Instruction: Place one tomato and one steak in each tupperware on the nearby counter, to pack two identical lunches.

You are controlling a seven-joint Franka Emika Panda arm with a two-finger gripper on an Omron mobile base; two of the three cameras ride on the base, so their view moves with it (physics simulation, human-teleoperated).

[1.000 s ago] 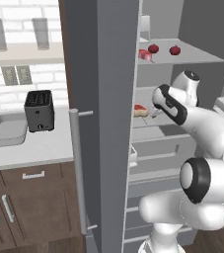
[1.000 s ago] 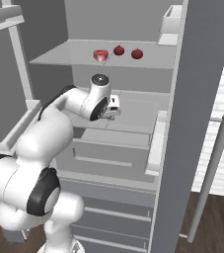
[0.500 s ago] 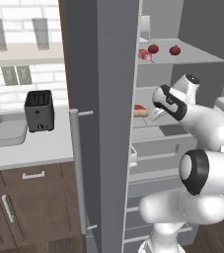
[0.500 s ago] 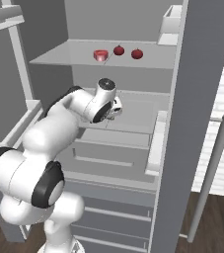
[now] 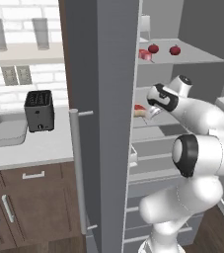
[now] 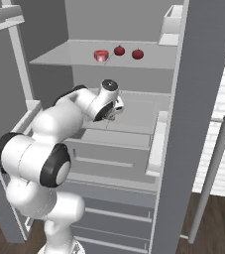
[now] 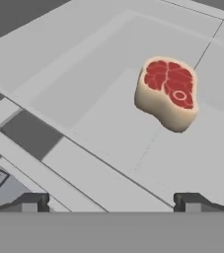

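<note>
I see the gripper [image 7: 111, 200] spread fully wide, holding nothing — steak [image 7: 167, 92] lies ahead on the fridge shelf [image 7: 98, 84], untouched.

Ahead of the end effector [image 7: 111, 201], the steak [image 7: 168, 93] is showing marbled red over tan, lying on a pale grey shelf [image 7: 103, 74].

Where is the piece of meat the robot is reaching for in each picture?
Left base view: the steak peeks out beside the fridge door edge, on the middle shelf, just left of the open gripper.
Right base view: I cannot make it out; the arm covers that spot.
Hand view: steak upper right, lying flat.
Shared landmark: the middle shelf.
</note>
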